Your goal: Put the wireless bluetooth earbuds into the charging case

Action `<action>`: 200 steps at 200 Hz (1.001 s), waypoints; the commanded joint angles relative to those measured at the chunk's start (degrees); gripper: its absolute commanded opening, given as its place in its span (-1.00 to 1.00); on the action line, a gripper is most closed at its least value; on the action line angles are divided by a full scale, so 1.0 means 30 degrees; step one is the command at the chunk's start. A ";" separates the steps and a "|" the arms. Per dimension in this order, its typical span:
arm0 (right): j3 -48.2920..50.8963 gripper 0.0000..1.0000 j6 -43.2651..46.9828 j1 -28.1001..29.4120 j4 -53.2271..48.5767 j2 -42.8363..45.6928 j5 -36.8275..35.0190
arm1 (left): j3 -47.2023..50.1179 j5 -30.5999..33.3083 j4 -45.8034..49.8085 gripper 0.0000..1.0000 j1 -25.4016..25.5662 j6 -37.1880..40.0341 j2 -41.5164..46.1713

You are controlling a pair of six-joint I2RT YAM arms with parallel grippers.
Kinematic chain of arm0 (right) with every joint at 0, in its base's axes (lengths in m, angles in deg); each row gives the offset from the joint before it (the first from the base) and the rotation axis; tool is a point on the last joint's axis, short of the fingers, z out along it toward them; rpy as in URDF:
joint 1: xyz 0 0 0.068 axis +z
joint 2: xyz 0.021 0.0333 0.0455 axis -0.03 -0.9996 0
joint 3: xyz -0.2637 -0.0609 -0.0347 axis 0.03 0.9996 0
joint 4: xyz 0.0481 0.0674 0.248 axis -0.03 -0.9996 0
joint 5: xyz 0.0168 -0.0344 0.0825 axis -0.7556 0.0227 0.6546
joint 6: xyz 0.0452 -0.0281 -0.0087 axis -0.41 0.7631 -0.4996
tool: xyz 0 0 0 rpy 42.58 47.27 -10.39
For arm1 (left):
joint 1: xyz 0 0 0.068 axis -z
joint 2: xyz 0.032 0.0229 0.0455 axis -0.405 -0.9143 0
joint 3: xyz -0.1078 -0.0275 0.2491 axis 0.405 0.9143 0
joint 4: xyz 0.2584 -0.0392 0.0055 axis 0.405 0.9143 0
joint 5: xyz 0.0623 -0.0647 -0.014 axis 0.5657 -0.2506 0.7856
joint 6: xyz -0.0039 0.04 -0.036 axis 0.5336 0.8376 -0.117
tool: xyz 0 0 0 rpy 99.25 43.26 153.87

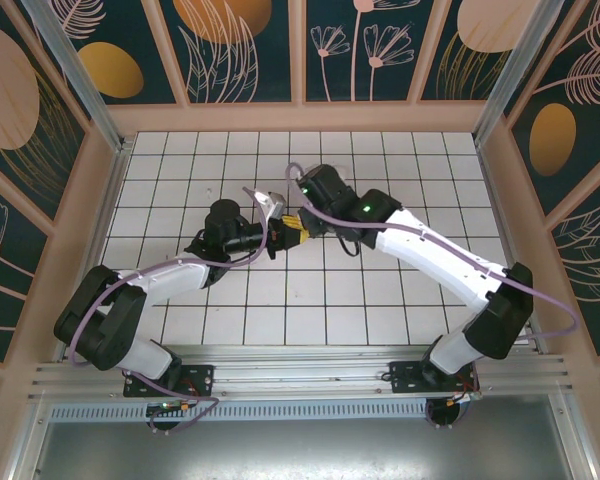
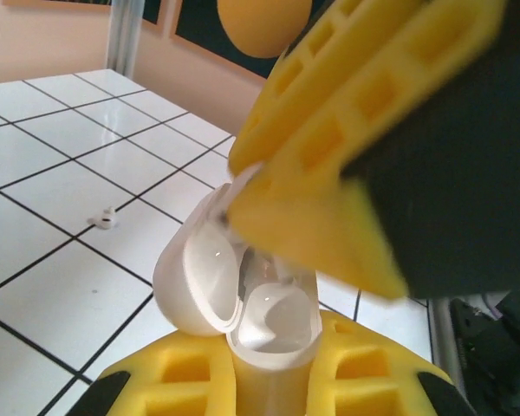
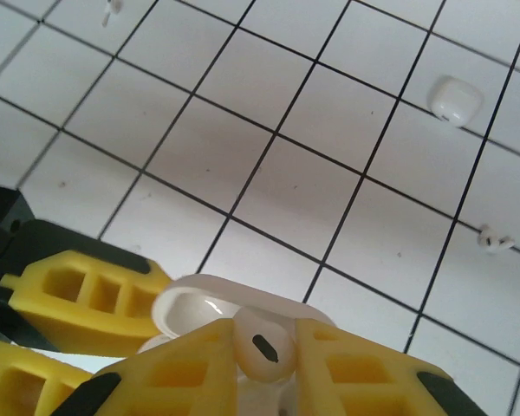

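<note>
We hold the open charging case (image 2: 273,334) in our left jaws, while our right jaws are part open at an earbud (image 3: 260,347) just above its mouth.

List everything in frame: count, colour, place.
charging case: 1, white, lid open, clamped in the left gripper over mid table
earbud: 1, white with a dark slot, between the right gripper's part-open fingers just above the open case
loose earbuds: 2, white, on the tiles; one near the right edge of the right wrist view, one cut off at its top edge
rounded piece: 1, glossy white, on a tile farther off; cannot tell what it is
table: 1, white tiles, dark grout
walls: peach frame, dark leaf-print panels
left gripper: yellow fingers, shut on the case
right gripper: yellow fingers, part open at the earbud
</note>
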 commanded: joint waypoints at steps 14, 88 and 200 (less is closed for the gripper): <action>0.0617 -0.54 -0.1786 -0.2513 -0.0018 0.1024 0.2392 | 0.0141 0.2272 0.1735 -1.00 -0.0056 0.1479 0.0175; 0.5853 -0.55 0.0292 -0.4026 0.0301 -0.2961 0.5268 | 0.1353 0.5861 0.5395 -1.00 -0.1614 0.2080 0.1439; 0.6401 -0.22 0.0990 -0.3806 0.1713 -0.6342 0.5919 | 0.1714 0.5514 0.5390 -1.00 -0.1638 0.2135 0.2243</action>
